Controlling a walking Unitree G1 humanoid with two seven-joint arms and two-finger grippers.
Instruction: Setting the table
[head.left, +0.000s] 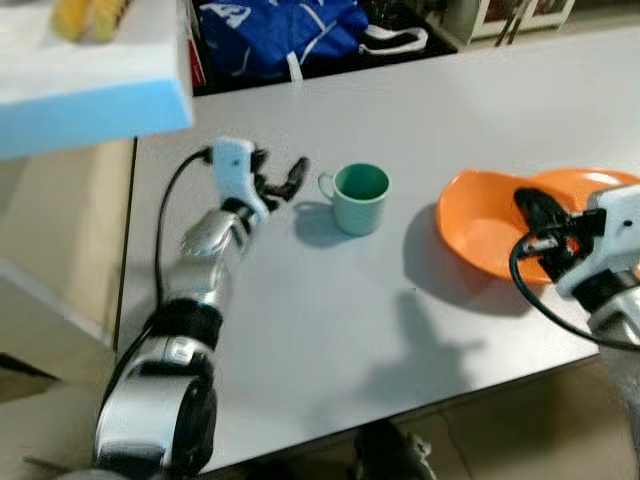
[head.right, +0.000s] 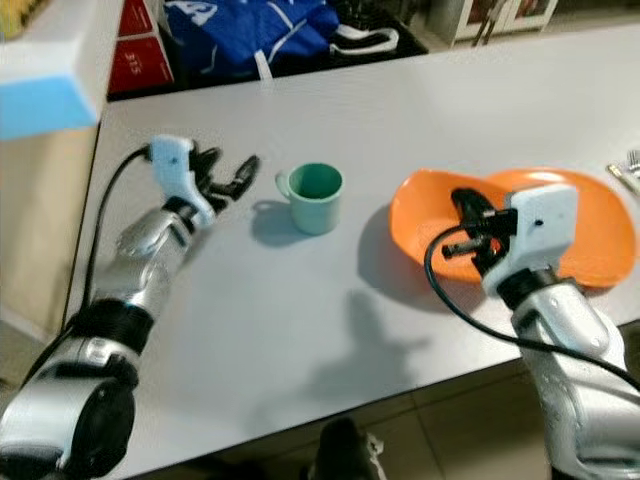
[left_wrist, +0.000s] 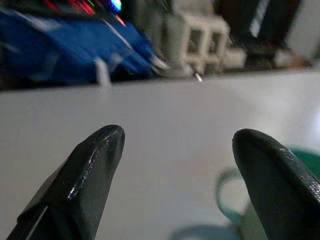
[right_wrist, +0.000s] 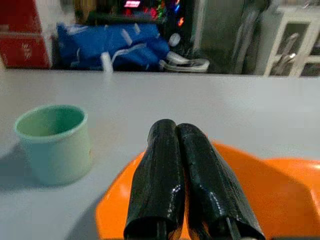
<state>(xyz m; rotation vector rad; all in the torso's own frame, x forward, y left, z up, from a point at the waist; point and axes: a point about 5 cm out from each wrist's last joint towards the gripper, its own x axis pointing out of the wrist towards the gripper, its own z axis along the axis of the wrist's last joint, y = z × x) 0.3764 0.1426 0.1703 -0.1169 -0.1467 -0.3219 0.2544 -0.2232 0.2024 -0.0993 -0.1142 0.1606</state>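
Observation:
A pale green mug (head.left: 360, 197) stands upright on the white table (head.left: 420, 100), its handle turned to the left. My left gripper (head.left: 285, 178) hovers open just left of that handle; the left wrist view has the mug (left_wrist: 250, 205) beside one finger. An overlapping orange bowl and plate lie at the right: the bowl is nearer, with the plate (head.left: 590, 185) behind it. My right gripper (head.right: 462, 200) is shut, with its fingers (right_wrist: 172, 150) pressed together over the bowl's rim. I cannot tell whether they touch it.
A blue bag (head.left: 270, 35) and a red box (head.right: 135, 50) sit beyond the table's far edge. A light blue slab (head.left: 90, 80) overhangs the far left corner. A fork (head.right: 625, 165) lies at the right edge. The table's front edge runs close to me.

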